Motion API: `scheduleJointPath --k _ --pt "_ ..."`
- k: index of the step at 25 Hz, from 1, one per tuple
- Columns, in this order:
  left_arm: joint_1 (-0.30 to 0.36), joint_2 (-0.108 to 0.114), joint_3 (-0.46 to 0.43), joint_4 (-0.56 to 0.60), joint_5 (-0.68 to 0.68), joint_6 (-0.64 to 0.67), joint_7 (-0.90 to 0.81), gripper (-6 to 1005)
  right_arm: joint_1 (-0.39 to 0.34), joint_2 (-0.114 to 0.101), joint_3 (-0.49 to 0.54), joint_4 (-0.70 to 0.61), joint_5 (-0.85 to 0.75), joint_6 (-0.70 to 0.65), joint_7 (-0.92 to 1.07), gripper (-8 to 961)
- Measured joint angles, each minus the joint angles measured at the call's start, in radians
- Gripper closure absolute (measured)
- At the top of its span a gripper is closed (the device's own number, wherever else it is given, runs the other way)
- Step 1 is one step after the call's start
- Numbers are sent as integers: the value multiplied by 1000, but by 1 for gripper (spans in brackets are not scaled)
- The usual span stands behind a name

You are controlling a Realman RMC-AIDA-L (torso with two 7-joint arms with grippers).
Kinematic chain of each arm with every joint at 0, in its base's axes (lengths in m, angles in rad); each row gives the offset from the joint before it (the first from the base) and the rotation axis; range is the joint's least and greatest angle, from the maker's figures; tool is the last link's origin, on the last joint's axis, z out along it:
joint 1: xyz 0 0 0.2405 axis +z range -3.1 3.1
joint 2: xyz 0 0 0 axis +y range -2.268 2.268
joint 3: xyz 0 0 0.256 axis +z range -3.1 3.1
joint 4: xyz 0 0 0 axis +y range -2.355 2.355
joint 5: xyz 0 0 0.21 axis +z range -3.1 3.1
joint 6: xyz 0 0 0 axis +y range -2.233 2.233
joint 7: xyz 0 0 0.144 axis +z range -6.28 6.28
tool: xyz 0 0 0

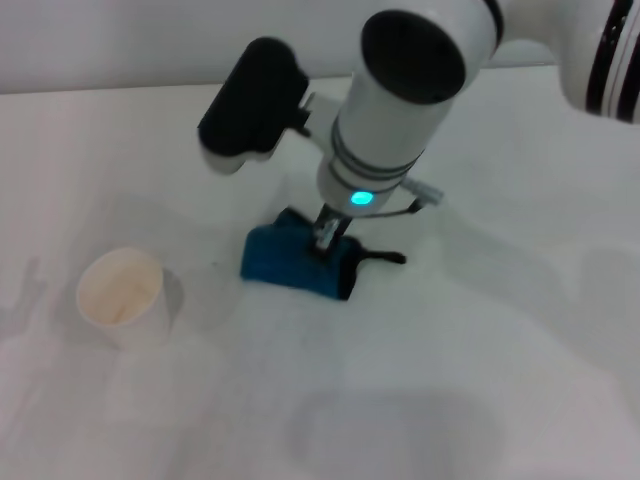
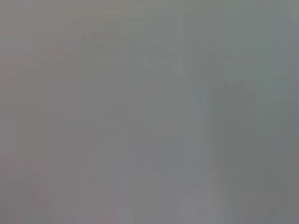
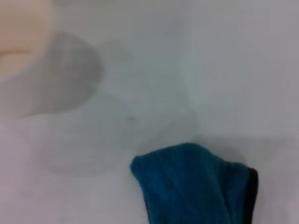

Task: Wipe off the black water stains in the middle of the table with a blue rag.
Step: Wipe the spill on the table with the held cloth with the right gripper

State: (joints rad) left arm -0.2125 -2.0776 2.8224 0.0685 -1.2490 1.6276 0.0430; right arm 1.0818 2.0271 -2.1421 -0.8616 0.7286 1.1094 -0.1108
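1. Bare white table (image 1: 480, 400) fills the near side of the head view, and no dark blotch shows on it there.
2. Toward the table's left edge stands a white paper cup (image 1: 122, 295), upright and well apart from the cloth.
3. Near the middle of the table lies the blue rag (image 1: 290, 262), bunched, with its black loop cord (image 1: 385, 258) trailing toward the right edge.
4. Straight above it, the right gripper (image 1: 326, 236) reaches down and is clenched on the rag's top fold, pressing it to the surface.
5. No black water stains are visible in any view; they may sit under the rag or be wiped away already, and I cannot tell which.
6. My judgement: the rag is grasped and on the table's middle, so wiping is under way or nearly done; lifting it to check remains.
7. Left arm: out of sight, and its wrist view shows only grey.
8. No brand, label or writing can be read anywhere.
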Motion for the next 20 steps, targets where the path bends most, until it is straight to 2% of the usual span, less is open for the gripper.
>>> scheduleJointPath --k 3,4,10,14,18,20 --pt "-6 1 0 0 0 0 0 137 -31 -3 99 9 -74 46 -22 862" --pt "-8 2 0 -2 0 0 0 137 -31 -3 99 9 -74 46 -22 860" --pt "-20 5 -3 -8 -1 0 -2 138 -108 -10 249 -4 -131 175 -106 852" --pt "-22 6 -3 -17 -10 -1 -5 138 -183 -11 346 -81 -213 259 -131 847" --pt "-23 5 -3 -30 -14 -7 -10 138 -303 -13 467 -224 -278 366 -190 841" --pt "-24 6 -3 -30 -15 -9 -16 138 -321 -14 483 -241 -288 381 -197 838"
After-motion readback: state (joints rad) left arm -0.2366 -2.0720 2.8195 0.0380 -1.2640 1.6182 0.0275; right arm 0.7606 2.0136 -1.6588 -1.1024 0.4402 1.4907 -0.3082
